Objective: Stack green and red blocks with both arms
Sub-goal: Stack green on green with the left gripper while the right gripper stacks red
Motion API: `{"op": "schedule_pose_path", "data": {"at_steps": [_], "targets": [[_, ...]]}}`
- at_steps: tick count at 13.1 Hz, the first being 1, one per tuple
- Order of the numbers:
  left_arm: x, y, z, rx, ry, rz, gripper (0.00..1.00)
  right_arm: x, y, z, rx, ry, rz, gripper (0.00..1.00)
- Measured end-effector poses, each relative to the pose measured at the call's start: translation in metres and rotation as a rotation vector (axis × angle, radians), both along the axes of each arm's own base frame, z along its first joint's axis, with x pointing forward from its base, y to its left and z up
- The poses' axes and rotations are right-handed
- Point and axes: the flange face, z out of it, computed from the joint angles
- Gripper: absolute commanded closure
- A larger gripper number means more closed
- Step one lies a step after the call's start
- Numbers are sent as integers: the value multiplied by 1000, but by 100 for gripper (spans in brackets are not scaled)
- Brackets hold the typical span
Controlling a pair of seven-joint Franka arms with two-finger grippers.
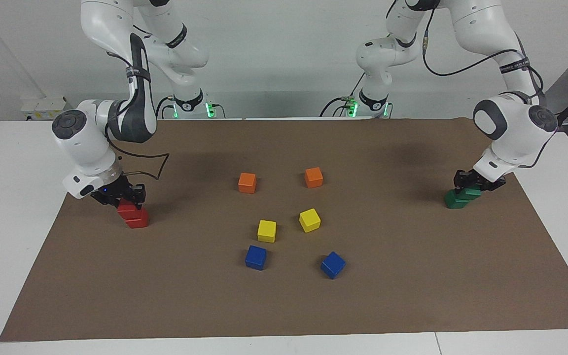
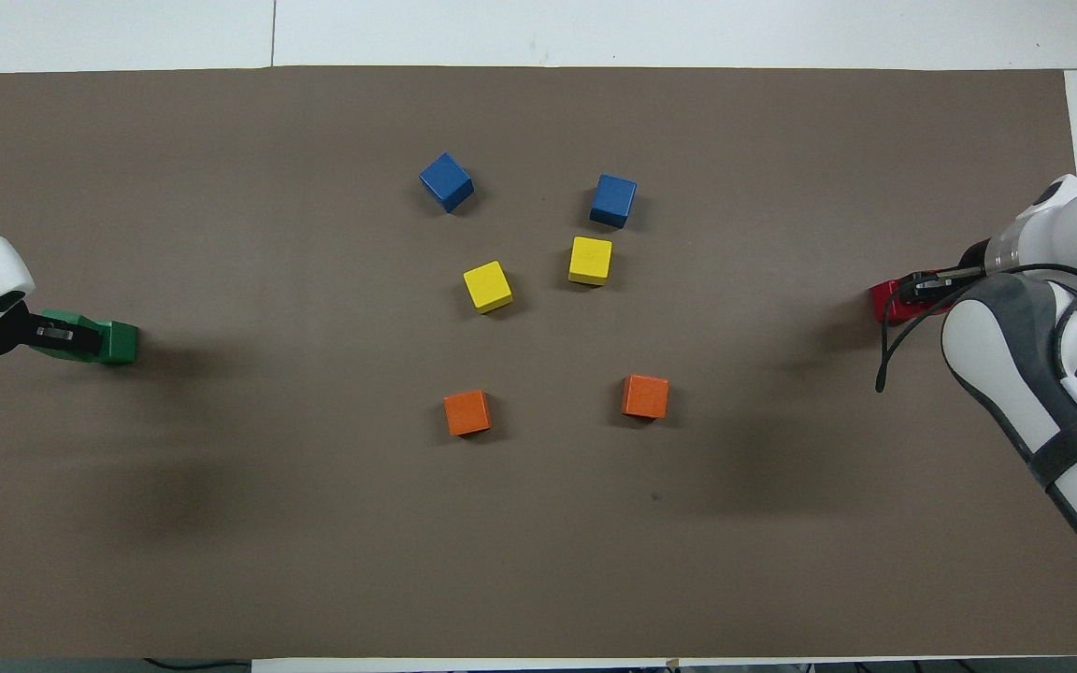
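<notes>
Two red blocks are stacked at the right arm's end of the mat: the upper red block (image 1: 127,208) sits offset on the lower red block (image 1: 138,220). My right gripper (image 1: 122,198) is down on the upper one, fingers closed around it. Two green blocks are stacked at the left arm's end: the upper green block (image 1: 470,193) sits offset on the lower green block (image 1: 453,200). My left gripper (image 1: 472,185) grips the upper one. In the overhead view the green stack (image 2: 114,341) and red stack (image 2: 884,301) are partly hidden under the left gripper (image 2: 54,334) and right gripper (image 2: 924,284).
On the brown mat (image 1: 284,305), mid-table, lie two orange cubes (image 1: 247,183) (image 1: 313,177), two yellow cubes (image 1: 266,230) (image 1: 309,220) and two blue cubes (image 1: 256,257) (image 1: 333,265), the orange ones nearest the robots.
</notes>
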Motion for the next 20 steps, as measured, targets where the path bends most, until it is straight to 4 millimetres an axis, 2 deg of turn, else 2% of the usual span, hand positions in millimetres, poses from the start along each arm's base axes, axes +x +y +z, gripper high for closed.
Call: {"op": "schedule_pose_path", "data": {"at_steps": [7, 8, 9, 10, 11, 12, 13, 14, 20], "targets": [[-15, -3, -2, 20, -96, -1, 100, -1, 1, -4, 0, -7, 1, 100], [-18, -4, -3, 24, -111, -1, 59, -1, 1, -4, 0, -6, 1, 100], [-21, -5, -3, 26, -122, -2, 1, -1, 1, -4, 0, -6, 1, 100], [-22, -5, -3, 27, -128, -4, 0, -1, 1, -4, 0, -6, 1, 100], [-22, -5, -3, 28, -130, -6, 0, -1, 1, -5, 0, -5, 1, 83], [-22, -5, -4, 28, -130, -8, 0, -1, 1, -5, 0, -4, 1, 44], [-26, -8, -14, 23, -108, -12, 0, -2, 1, -5, 0, -4, 1, 0], [-30, -11, -27, 17, -83, -16, 0, -2, 1, -5, 0, -5, 1, 0], [-30, -13, -28, 18, -87, -18, 0, -1, 1, -5, 0, -6, 1, 0]]}}
